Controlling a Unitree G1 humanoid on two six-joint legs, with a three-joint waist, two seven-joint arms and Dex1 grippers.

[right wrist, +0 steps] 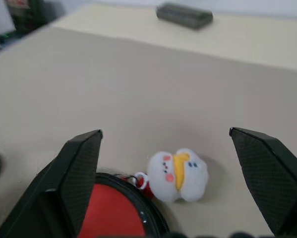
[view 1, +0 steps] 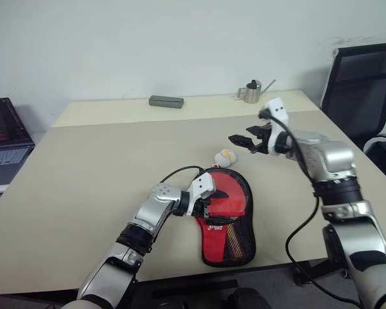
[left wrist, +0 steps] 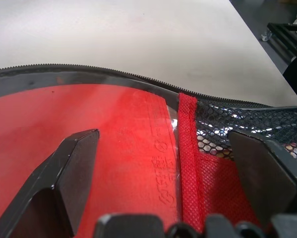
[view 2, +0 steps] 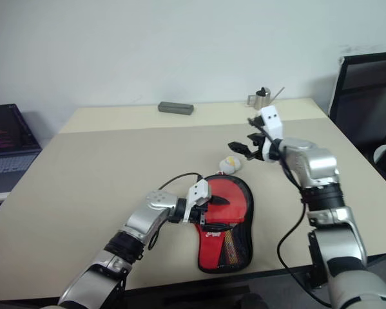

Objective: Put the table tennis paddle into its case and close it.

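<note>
The two head views look forward and down over the counter (view 1: 83,193) from nearly the same spot (one set slightly aside) and share the whole scene. The left wrist view sits very close over the case (left wrist: 207,198), looking along its mesh pocket. The right wrist view looks from higher across the counter, sharing the duck charm (right wrist: 178,174) with the head views.

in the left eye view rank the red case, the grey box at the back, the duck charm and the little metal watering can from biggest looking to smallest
1. The case, by far the largest.
2. The grey box.
3. The metal watering can.
4. The duck charm.

The last two look close, and the can and box stand farther from the camera, so their order is unsure.
</note>
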